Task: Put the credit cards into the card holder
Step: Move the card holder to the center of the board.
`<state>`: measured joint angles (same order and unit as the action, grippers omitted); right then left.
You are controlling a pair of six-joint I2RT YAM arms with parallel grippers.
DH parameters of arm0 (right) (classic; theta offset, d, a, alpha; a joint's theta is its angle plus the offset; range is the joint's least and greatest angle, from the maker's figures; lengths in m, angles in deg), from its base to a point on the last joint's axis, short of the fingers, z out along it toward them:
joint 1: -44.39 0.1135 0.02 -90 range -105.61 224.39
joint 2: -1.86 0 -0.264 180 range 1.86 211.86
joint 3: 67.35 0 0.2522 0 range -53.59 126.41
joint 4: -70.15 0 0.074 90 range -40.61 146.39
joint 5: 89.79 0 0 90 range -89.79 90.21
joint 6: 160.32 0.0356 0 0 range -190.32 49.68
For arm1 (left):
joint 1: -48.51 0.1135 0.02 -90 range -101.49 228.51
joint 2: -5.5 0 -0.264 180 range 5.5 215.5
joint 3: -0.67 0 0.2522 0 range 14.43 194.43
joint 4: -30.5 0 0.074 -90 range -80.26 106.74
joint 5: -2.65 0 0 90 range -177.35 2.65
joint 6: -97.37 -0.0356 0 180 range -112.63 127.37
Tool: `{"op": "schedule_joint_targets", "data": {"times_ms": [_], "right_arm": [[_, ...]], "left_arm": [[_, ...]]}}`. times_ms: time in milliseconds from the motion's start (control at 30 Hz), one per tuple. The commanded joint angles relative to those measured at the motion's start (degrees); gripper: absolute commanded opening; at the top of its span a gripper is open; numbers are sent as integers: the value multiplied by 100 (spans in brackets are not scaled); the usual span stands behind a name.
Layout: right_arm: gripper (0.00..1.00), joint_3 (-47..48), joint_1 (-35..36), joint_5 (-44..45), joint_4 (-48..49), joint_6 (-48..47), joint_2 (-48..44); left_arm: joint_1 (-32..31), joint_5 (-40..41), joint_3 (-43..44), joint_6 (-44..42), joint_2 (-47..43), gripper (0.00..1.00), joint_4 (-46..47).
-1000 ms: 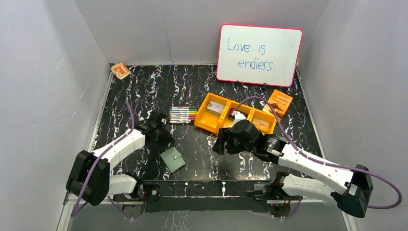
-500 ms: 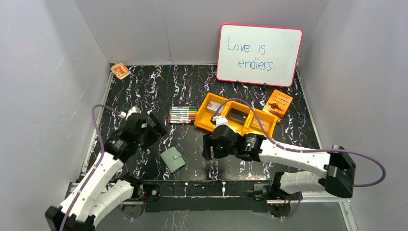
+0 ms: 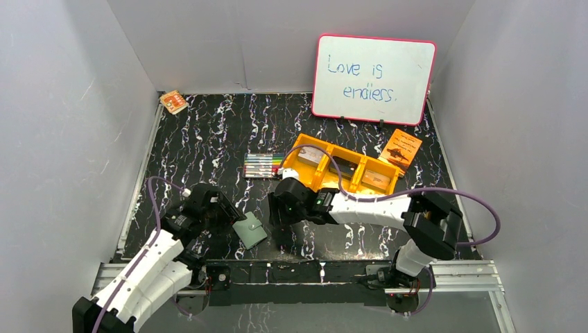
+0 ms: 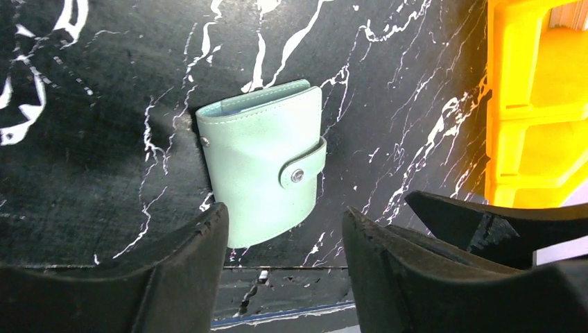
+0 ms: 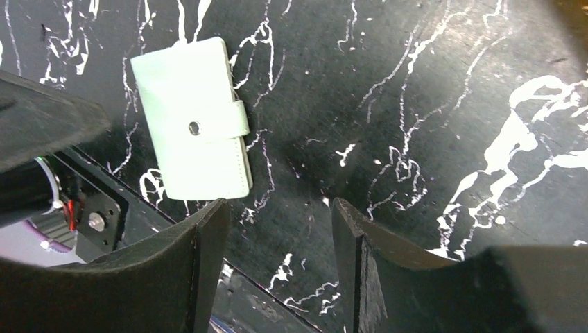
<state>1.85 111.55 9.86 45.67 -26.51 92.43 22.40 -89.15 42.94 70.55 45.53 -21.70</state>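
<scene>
The card holder [image 3: 249, 230] lies closed on the surface [image 3: 208, 132] near its front edge. The wrist views show its snapped tab. The left tool [image 4: 284, 225] and right tool [image 5: 277, 215] stand parted and empty, near it.

A black tabletop [image 3: 208, 132] veined with white marbling lies under soft, even light. Plain pale grey walls [image 3: 62, 104] rise from its left, far and right edges. A pink-framed whiteboard [image 3: 374, 78] leans at the far right corner. An aluminium rail [image 3: 478, 276] runs along the near edge.
</scene>
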Motion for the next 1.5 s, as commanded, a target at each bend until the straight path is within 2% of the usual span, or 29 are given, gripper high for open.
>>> {"op": "schedule_joint_targets", "data": {"times_ms": [0,167,267,367,467,567,933,1167,1300,1467], "right_arm": [[63,297,18,-152,467,100,162],[60,210,25,-187,508,200,211],[60,7,24,-95,510,259,52],[60,-190,23,-16,486,319,-143],[62,-342,26,10,489,369,-283],[63,-429,20,-28,509,389,-328],[63,-998,21,105,381,569,-1049],[63,-1291,18,436,-16,716,-1552],[63,-1345,18,569,-180,757,-1752],[63,-1377,24,706,-320,780,-1896]], "left_arm": [[-8,-439,-181,41,146,54,343],[-8,-437,-246,32,588,45,426],[-16,-280,-172,80,766,46,272],[-63,63,-67,312,711,57,-47],[-111,379,-136,576,530,74,-210],[-114,334,-239,657,577,78,-134],[-121,-529,-594,75,1073,61,982],[-220,-777,-559,39,1484,51,1646],[-412,-893,-440,51,1912,46,2064],[-881,-873,-133,60,2565,45,2554]]}}
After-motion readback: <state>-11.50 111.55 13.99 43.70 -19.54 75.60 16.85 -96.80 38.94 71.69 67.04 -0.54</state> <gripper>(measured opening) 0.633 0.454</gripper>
